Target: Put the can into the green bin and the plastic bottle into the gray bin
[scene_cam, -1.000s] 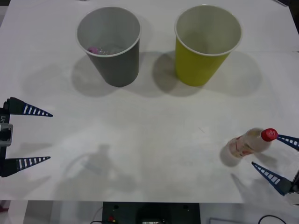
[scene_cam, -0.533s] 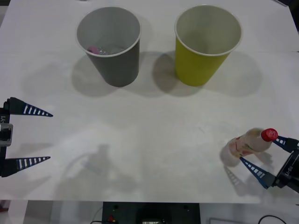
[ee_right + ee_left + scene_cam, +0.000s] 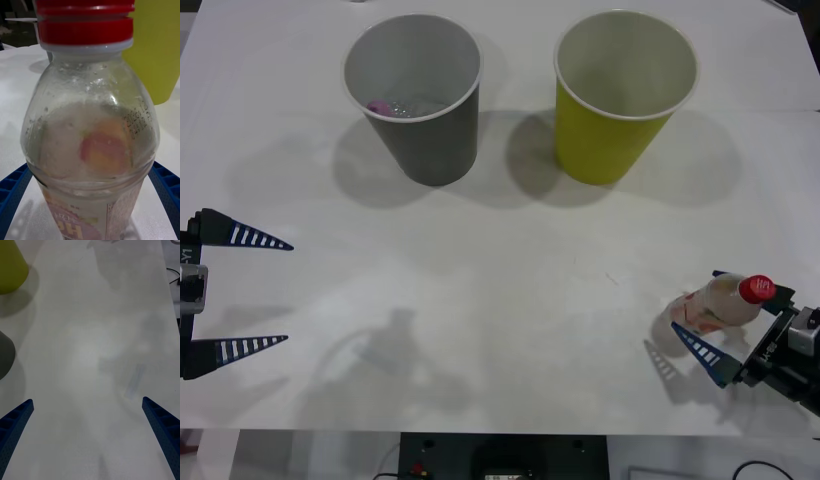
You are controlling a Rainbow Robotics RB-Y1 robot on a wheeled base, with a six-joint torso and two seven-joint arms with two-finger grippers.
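Your right gripper (image 3: pixel 713 322) sat spread around the plastic bottle (image 3: pixel 717 304), upright on the white table (image 3: pixel 510 300), well nearer you than the green bin (image 3: pixel 620 95). The gray bin (image 3: pixel 418 98) stood left of that bin. Your left gripper (image 3: pixel 268 292) waited open.

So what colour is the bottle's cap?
Red; the bottle's cap shows best in the right wrist view.
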